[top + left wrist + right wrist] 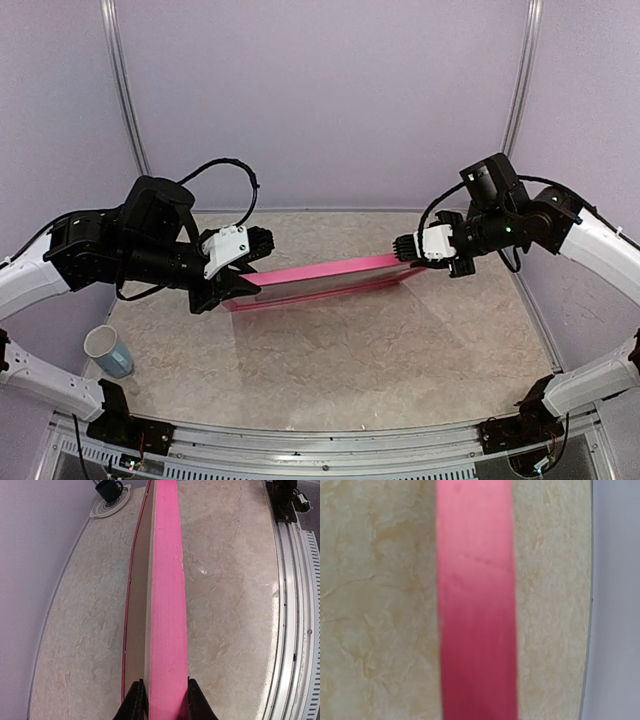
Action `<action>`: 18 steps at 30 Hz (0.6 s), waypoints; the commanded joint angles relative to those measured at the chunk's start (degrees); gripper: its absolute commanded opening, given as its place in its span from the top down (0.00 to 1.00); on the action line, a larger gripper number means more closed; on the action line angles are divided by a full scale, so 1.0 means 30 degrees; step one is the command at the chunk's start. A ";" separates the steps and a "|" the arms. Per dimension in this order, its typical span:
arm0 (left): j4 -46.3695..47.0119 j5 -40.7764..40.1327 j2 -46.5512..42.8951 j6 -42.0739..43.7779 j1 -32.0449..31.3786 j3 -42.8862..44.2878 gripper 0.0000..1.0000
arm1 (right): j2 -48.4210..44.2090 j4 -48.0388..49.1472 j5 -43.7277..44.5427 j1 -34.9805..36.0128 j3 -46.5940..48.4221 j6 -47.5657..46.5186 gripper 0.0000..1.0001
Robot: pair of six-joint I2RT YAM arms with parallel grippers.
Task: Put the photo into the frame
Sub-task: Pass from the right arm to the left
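- Two robot arms reached in from either side of a beige, marble-patterned table (350, 360) and met at a long pink-red picture frame.
- The frame (325, 272) stood on its long edge across the middle of the table, well back from the arm bases. Its narrow pink edge faced up and it ran from left to right. Whether its lower edge touched the table or hung just above it could not be told.
- The left gripper (250, 272) was at the frame's left end.
- In the left wrist view, the left gripper (166, 700) had its two dark fingers (134, 702) pressed against opposite sides of the frame (167, 605), clamping the pink edge between them.
- In that same view a flat, pale brown face lay just beside the pink edge on its left, with a thin red line along its outer rim.
- The right gripper (408, 250) was at the frame's right end. From above, its dark fingertips looked closed on that end.
- The right wrist view was blurred. It showed only the frame's pink edge (477, 605) running top to bottom over the table (375, 605), and its own fingers were out of the picture.
- A pale paper cup (108, 352) stood upright at the left edge of the table, well apart from the frame and below the left arm.
- In the left wrist view a dark mug (110, 489) sat on a white round disc at the far corner of the table.
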 commanded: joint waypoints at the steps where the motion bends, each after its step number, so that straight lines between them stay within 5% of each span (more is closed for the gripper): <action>1: 0.1485 -0.0811 -0.0027 -0.1831 0.0069 0.0271 0.90 | -0.0861 0.3635 -0.0474 -0.0157 -0.0158 0.2089 0.92; 5: 0.2030 -0.0856 -0.0257 -0.2069 -0.0023 -0.0082 0.95 | -0.0893 0.4492 -0.0086 -0.0147 -0.0668 0.2221 0.75; 8: 0.2539 -0.1130 -0.0426 -0.2359 -0.0007 -0.0413 0.96 | -0.1061 0.5349 0.0326 -0.0147 -0.0880 0.2505 0.36; 10: 0.2899 -0.1318 -0.0568 -0.2580 -0.0006 -0.0658 0.96 | -0.1311 0.5631 0.0178 -0.0171 -0.0868 0.2718 0.19; 14: 0.3337 -0.1352 -0.0900 -0.2712 0.0033 -0.1017 0.99 | -0.2324 0.6582 -0.0354 -0.0283 -0.1383 0.2842 0.01; 18: 0.3495 -0.0650 -0.1481 -0.2791 0.0529 -0.0878 1.00 | -0.3370 0.7621 -0.2143 -0.1443 -0.2136 0.3282 0.01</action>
